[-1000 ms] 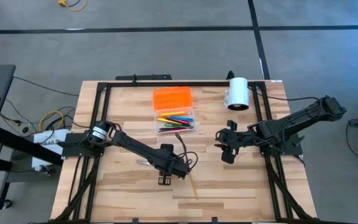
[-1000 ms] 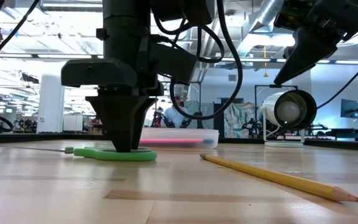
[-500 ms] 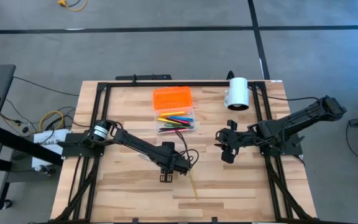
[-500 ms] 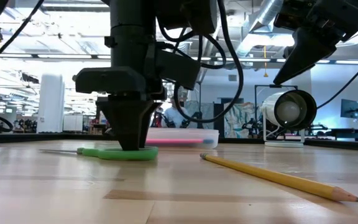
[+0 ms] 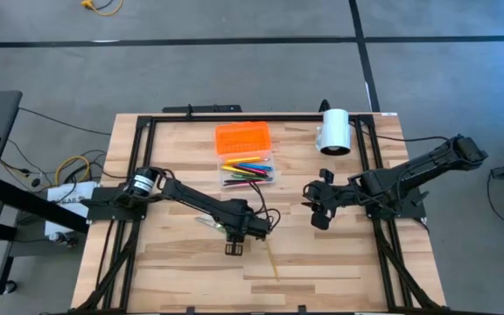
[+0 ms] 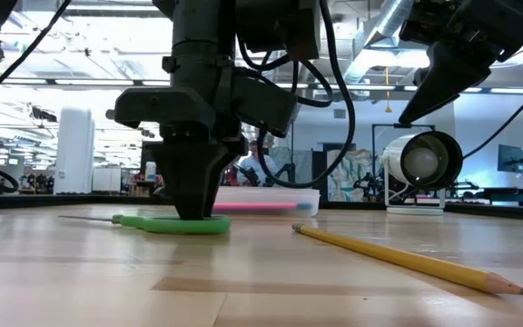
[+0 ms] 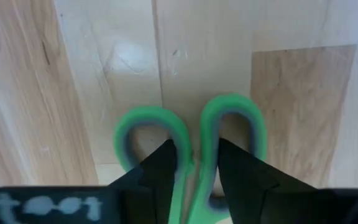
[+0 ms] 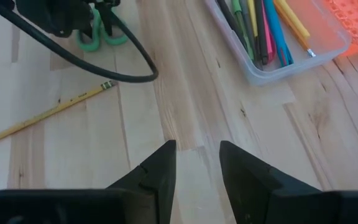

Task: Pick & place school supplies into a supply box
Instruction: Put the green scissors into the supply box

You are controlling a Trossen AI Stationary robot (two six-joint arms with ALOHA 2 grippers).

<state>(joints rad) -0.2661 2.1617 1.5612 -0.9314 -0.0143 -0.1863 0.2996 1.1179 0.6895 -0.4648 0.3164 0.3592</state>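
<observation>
The green-handled scissors (image 6: 175,223) lie flat on the table under my left gripper (image 7: 194,158), which is shut on their handles; the blades (image 5: 206,222) stick out toward the table's left. One yellow pencil (image 5: 271,260) lies on the table just right of them. The supply box (image 5: 248,171) is a clear tray full of coloured pens, with its orange lid (image 5: 242,138) lying open on its far side. My right gripper (image 8: 194,162) is open and hangs above the table (image 5: 316,206), right of the box. My left gripper comes at the scissors from above, pointing down. One finger (image 7: 163,162) stands in each handle loop, and the inner rims of the two loops (image 7: 197,149) are pinched between them. The scissors rest flat on the table.
A white cylinder (image 5: 333,131) lies on a stand at the far right corner. A black frame (image 5: 143,131) runs around the table's edge. Bare wood lies along the near edge (image 5: 322,262) and left of the box. The left arm's cable (image 8: 104,62) loops near the scissors.
My left gripper has stayed down on the scissors and turned a little about its upright axis. The scissors have turned with it on the table, staying flat. The pencil has kept still.
</observation>
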